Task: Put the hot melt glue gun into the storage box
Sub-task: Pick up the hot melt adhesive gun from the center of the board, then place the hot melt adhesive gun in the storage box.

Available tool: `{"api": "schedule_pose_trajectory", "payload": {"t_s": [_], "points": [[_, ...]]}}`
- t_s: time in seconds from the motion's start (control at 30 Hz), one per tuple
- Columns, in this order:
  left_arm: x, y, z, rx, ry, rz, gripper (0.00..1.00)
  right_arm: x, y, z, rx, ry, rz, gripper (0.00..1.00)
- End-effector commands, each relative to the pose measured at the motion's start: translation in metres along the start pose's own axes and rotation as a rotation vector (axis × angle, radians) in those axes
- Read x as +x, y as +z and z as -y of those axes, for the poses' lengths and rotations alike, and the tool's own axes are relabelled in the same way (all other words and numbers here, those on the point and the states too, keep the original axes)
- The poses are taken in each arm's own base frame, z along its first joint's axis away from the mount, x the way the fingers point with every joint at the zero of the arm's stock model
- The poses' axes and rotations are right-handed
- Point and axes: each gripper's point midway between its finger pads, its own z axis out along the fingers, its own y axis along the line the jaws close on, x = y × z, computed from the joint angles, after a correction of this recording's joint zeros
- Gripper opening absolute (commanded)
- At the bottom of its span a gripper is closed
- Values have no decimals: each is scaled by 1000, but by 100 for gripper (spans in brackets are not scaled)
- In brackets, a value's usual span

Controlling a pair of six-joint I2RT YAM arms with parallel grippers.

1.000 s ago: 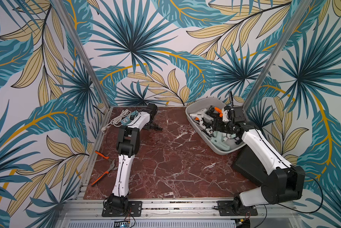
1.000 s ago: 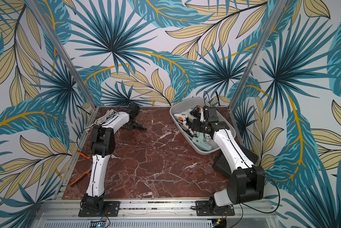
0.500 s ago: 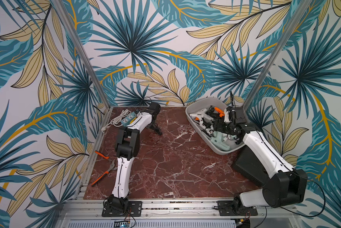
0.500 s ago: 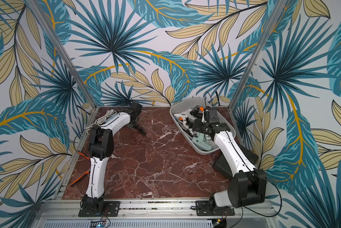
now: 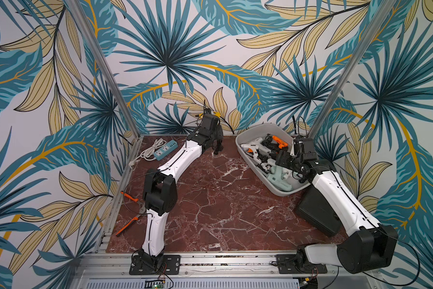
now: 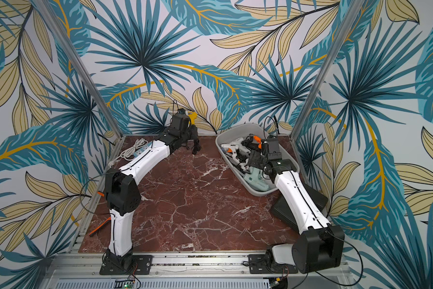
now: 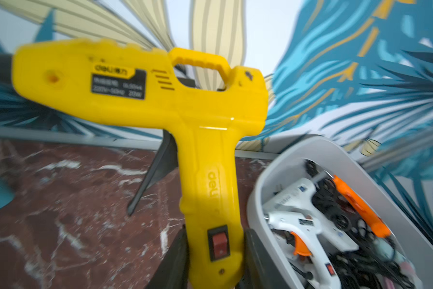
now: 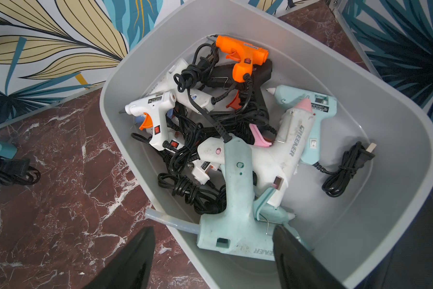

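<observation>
**A:** Two things have changed in the last second. The right gripper (image 8: 212, 229), over the storage box (image 8: 360, 105) at two o'clock on the table (image 5: 210, 200), has been spreading its jaws. They now stand wide apart on either side of the mint glue gun (image 8: 235, 190), touching nothing.

**B:** So that one is delivered?

**A:** I'd judge so. It lies loose on the pile inside the box. Meanwhile the left gripper (image 7: 216, 265) has lifted off the tabletop at twelve o'clock. It is pinching the yellow hot melt glue gun (image 7: 205, 140) by the butt of its handle, with the black cord (image 5: 216, 147) dangling below.

**B:** Where is the yellow one relative to the box?

**A:** Outside it, in the air near the back wall, with the box towards three o'clock of it in both top views. It has yet to be carried across and lowered in.

**B:** Any writing?

**A:** "deli" runs down the yellow handle and again heads the black rating plate, whose smaller lines are too blurred to trust. "GREENER" is printed on the white glue gun (image 8: 293, 140) in the box, and the same word shows upside down on the mint one.
</observation>
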Motion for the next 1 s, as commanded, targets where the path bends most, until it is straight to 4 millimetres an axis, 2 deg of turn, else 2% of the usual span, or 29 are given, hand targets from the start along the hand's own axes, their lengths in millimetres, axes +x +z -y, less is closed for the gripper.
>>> {"api": "schedule_pose_trajectory", "payload": {"t_s": [0.0,0.13,0.3,0.4,0.47,0.6,0.73,0.8,0.9,0.97], "points": [[-36,-15,78,283,188,129,0,-3,-6,8,31,20,33,80],[-37,-13,127,419,310,194,0,-15,-13,15,57,35,64,81],[-28,0,164,539,336,232,0,-26,-23,26,96,59,109,82],[-15,10,178,586,325,227,0,-33,-31,29,100,68,138,82],[7,24,182,607,332,194,0,-39,-36,29,92,69,153,82],[35,34,190,648,367,157,0,-53,-38,25,32,71,147,82],[51,37,192,688,387,125,0,-69,-29,-1,-201,88,76,81],[58,38,194,707,402,115,0,-80,-26,-22,-357,73,41,77],[70,38,198,748,417,90,0,-91,-17,-46,-504,54,-10,75],[77,38,200,773,423,75,0,-97,-9,-54,-564,49,-34,74]]}}
